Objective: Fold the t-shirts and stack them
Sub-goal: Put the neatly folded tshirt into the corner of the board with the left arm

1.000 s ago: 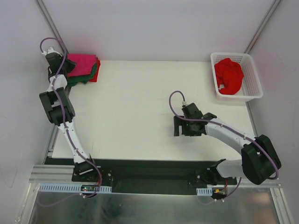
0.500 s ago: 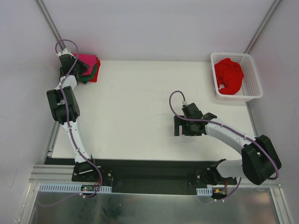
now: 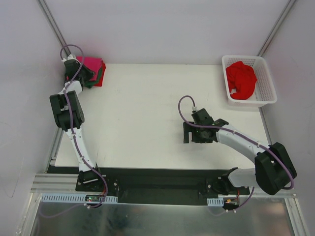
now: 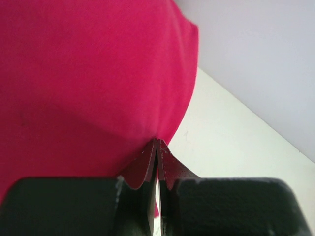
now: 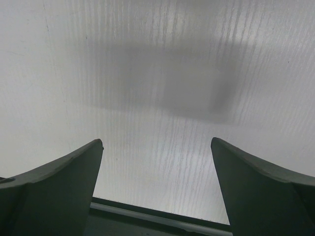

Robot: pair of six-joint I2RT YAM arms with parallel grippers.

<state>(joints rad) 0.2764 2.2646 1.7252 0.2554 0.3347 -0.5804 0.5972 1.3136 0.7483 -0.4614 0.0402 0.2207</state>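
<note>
Left gripper, closed, has moved onto the pink t-shirt; right gripper stays wide open.

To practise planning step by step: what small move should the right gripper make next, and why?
Probably swing toward the white basket, jaws open. The right gripper hangs open and empty over the table, while a red t-shirt lies crumpled in that basket, unfolded; the left gripper is shut at the folded stack.
</note>
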